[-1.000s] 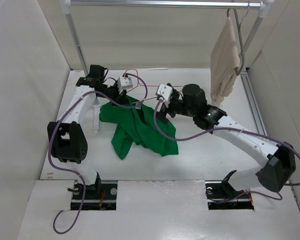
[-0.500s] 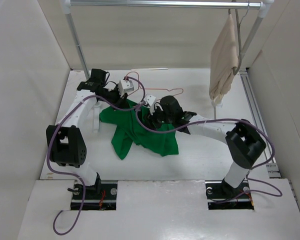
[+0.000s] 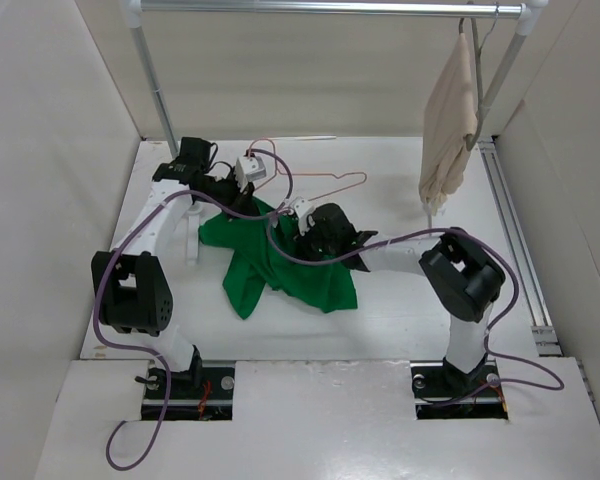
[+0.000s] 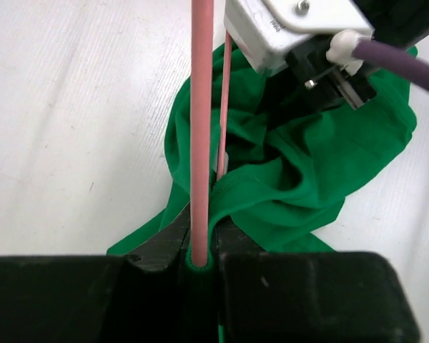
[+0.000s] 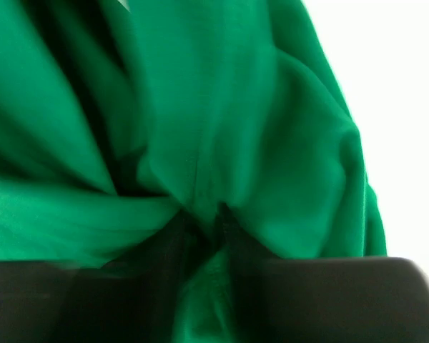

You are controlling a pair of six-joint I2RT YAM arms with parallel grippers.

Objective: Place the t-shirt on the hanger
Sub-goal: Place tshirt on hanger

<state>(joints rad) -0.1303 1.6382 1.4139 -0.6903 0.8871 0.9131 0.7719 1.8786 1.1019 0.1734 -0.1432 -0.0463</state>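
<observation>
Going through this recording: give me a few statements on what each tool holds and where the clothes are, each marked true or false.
1. The left tool is shut on the hanger. True.
2. The t-shirt hangs from the rail. False: it lies crumpled on the table.
3. The right tool pinches t-shirt fabric. True.
4. The beige garment lies on the table. False: it hangs from the rail at the right.
</observation>
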